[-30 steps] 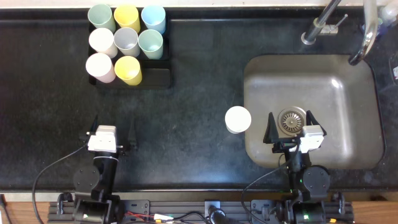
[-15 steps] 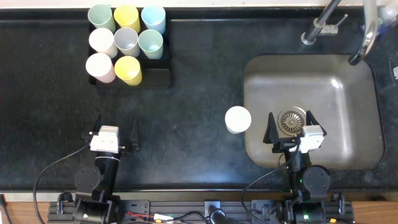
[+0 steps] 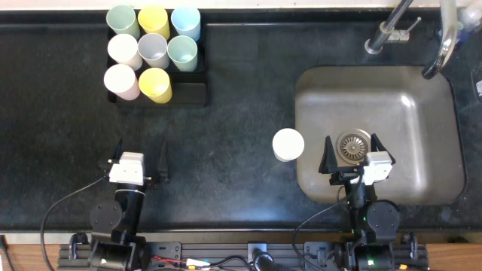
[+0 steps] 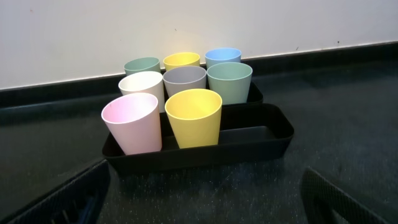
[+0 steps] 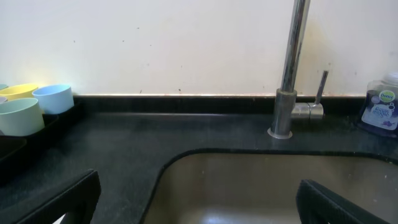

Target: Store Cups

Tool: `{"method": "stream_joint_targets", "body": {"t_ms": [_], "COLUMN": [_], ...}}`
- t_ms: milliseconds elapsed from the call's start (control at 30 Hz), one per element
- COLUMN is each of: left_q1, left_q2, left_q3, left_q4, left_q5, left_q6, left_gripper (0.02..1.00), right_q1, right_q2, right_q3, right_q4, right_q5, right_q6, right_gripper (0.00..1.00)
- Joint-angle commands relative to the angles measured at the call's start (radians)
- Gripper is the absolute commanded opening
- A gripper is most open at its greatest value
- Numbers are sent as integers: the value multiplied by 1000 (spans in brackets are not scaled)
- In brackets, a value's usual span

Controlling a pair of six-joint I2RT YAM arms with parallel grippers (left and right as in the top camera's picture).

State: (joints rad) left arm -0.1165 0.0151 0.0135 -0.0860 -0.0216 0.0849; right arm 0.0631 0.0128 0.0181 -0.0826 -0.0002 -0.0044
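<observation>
Cups are mostly parked in the black tray (image 3: 192, 94) at the far left of the table (image 3: 226, 188). The far row goes far green cup (image 3: 122, 19), far yellow cup (image 3: 154, 20), blue cup (image 3: 185, 21). The middle row is the middle-row white cup (image 3: 123, 49), grey cup (image 3: 154, 48) and middle-row green cup (image 3: 182, 51). The near row has a pink cup (image 3: 121, 80) at the left with the near yellow cup (image 3: 155, 83) right beside it. All of them stand upright with the mouths up, packed close together. The odd one out is the loose white cup (image 3: 288, 144), sitting on the table just left of the sink (image 3: 422, 90) and well apart from the tray. From above I can't tell if it's upright or flipped over. The left claw (image 3: 140, 158) is near the table's near edge, on the near side of the tray and facing it, fingers spread wide and holding nothing. The right claw (image 3: 352, 153) is at the near left part of the sink, close to the drain (image 3: 352, 145), also released and gripping nothing, with the loose white cup just off to its left. At the far side of the sink there's the faucet (image 3: 392, 26), and the right wrist view catches a soap bottle (image 5: 380, 109) to the right of it, against the wall.
</observation>
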Motion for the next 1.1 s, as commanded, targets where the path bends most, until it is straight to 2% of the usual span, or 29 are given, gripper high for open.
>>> {"method": "stream_joint_targets", "body": {"t_ms": [33,300,400,533,767,800,900,1000,1100], "left_q1": [-4,-4,-4,-4,-4,-4,-4,-4,-4], "left_q2": [-12,-12,-12,-12,-12,-12,-12,-12,-12], "left_q3": [-6,-6,-6,-6,-6,-6,-6,-6,-6], "left_q4": [3,3,3,3,3,3,3,3,3], "left_q5": [13,13,13,13,13,13,13,13,13], "left_q6": [-6,-6,-6,-6,-6,-6,-6,-6,-6], "left_gripper": [998,998,998,998,998,998,998,998,998], "right_q1": [-3,-3,-3,-3,17,25,55,72,101], "right_q2": [-8,-8,18,169,688,747,941,1084,1214], "right_q3": [-13,-2,103,385,951,995,1099,1121,1124], "right_q4": [5,3,-73,-308,-935,-999,-1159,-1172,-1154], "right_q5": [-8,-11,-11,-11,-11,-11,-2,35,76], "right_q6": [-2,2,2,1,-1,-13,-139,-251,-259], "right_gripper": [996,996,998,998,998,998,996,998,998]}}
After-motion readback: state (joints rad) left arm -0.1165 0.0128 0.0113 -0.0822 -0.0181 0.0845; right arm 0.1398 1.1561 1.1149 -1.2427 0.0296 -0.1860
